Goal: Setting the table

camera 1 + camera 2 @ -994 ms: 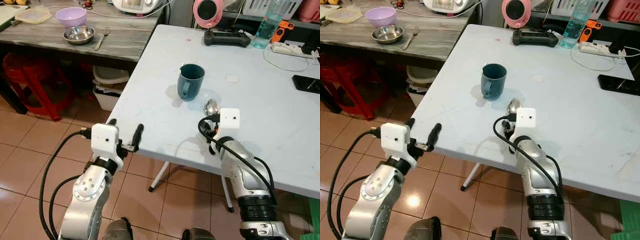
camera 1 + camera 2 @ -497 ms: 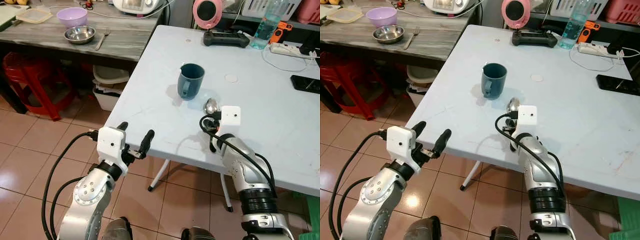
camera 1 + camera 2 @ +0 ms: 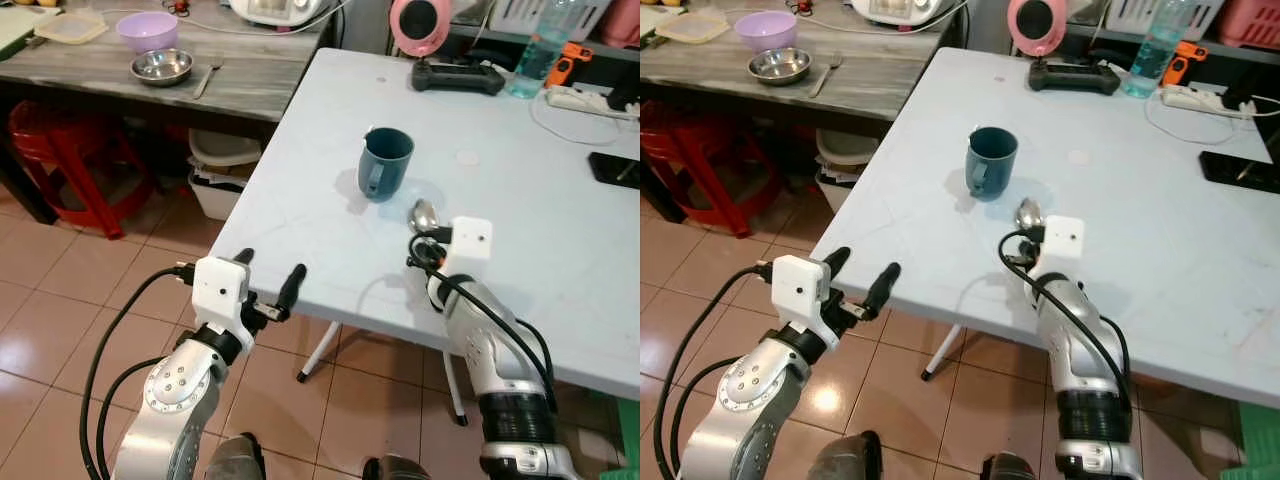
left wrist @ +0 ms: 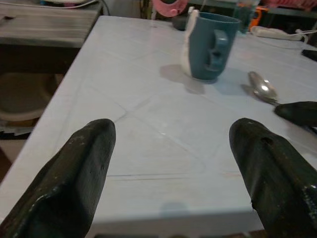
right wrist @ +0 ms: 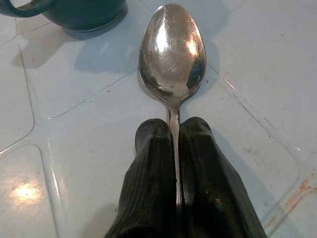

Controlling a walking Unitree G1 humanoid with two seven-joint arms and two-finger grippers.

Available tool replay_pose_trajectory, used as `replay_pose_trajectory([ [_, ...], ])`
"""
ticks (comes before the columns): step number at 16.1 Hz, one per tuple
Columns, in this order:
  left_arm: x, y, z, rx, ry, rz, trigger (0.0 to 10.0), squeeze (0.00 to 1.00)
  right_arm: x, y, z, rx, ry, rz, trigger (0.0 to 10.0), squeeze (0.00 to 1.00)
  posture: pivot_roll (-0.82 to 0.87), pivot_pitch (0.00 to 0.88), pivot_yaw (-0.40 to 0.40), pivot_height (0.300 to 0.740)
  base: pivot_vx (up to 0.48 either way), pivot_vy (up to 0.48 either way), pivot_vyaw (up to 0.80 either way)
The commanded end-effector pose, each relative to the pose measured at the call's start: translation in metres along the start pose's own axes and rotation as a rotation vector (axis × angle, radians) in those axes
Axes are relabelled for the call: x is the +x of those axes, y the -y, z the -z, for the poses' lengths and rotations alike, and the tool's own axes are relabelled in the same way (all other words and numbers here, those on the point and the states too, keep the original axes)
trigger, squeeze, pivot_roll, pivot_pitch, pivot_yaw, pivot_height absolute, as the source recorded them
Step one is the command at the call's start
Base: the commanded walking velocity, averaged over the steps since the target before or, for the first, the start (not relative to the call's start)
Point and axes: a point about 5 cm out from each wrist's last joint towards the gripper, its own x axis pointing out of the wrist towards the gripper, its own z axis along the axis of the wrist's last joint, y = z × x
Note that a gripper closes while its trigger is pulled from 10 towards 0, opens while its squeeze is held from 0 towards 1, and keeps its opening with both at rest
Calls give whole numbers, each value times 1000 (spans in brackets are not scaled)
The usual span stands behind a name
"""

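A dark teal mug (image 3: 385, 163) stands upright on the white table (image 3: 520, 200), handle turned toward me. Just on the near side of it lies a metal spoon (image 3: 423, 214), its bowl pointing at the mug and low against the tabletop. My right gripper (image 5: 174, 125) is shut on the spoon's handle, and both black fingers (image 5: 151, 163) pinch it. Off the table's near left edge, my left gripper (image 3: 271, 265) is open with nothing between its fingers. In the left wrist view the mug (image 4: 210, 45) and the spoon (image 4: 262, 88) lie ahead of it.
A wooden side table (image 3: 250, 85) at the back left carries a purple bowl (image 3: 147, 30), a steel bowl (image 3: 162, 66) and a fork (image 3: 207, 78). A red stool (image 3: 70, 150) and a bin (image 3: 225, 165) stand below. A controller (image 3: 458, 77), bottle (image 3: 537, 55) and phone (image 3: 615, 168) sit at the far side.
My left gripper has shifted to the right, closer to the table's near edge. The right gripper stays shut on the spoon, almost where it was.
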Motion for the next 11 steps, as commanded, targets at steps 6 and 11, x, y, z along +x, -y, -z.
replay_pose_trajectory([
  [6, 6, -18, -2, 80, 17, -162, 10000, 0, -24, -28, 21, 131, -84, -139, 0, 0, 21, 100, -5, 740, 0, 240, 0],
  [11, 7, -23, -1, 100, 11, -206, 10000, 0, -26, -30, 17, 155, -112, -150, 0, 0, 19, 98, -7, 740, 0, 480, 0],
])
